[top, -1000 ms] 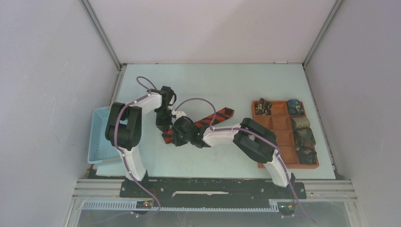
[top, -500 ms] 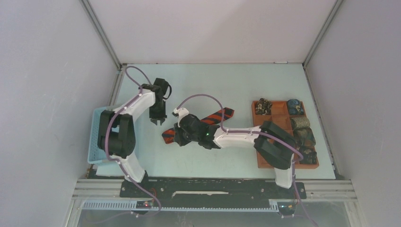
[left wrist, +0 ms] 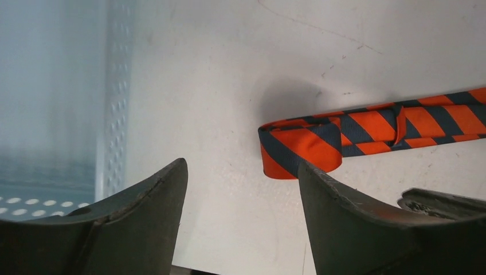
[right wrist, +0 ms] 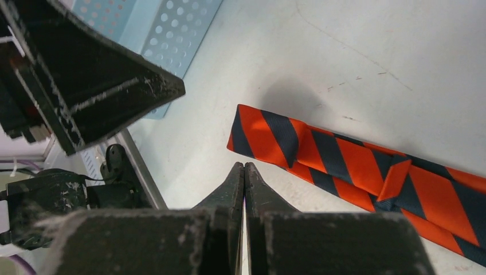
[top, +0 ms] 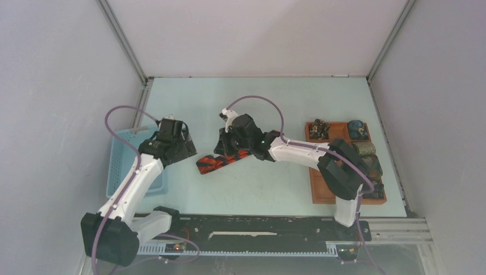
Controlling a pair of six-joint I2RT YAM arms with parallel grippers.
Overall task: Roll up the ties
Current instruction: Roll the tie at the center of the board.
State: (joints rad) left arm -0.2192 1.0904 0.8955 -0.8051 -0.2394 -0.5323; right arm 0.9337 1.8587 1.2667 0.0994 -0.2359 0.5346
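Left wrist: left gripper point(left wrist: 242, 167) spread, empty, near folded end of striped tie point(left wrist: 367, 127); right gripper point(right wrist: 245, 171) pressed together. Straddle fold squarely before pinching.

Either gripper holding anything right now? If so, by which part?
Nothing is held. The left gripper is open with an empty gap, and the right gripper is shut on nothing. The striped tie lies loose on the table.
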